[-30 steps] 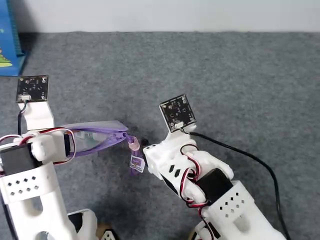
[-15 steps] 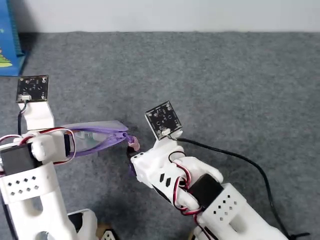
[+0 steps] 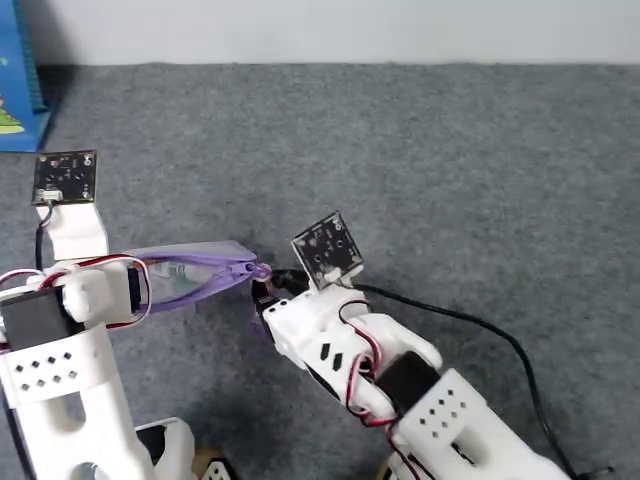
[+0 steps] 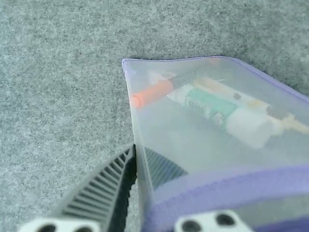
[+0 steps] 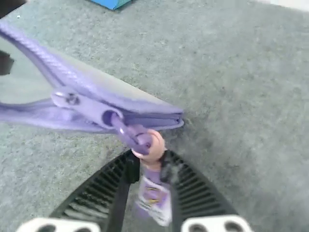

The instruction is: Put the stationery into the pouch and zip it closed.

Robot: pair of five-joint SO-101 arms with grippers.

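The pouch (image 3: 190, 272) is held lengthwise across the grey tabletop (image 3: 480, 180), clamped in the left jaws. Its pull (image 5: 145, 145) is pointed toward, and clamped in, the right jaws. A white wall (image 3: 350, 30) is seen behind.

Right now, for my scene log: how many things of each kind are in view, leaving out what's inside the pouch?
Grippers: 2 (left gripper, right gripper)
Purple pouch: 1
Zipper pull: 1
Blue box: 1
Total: 5
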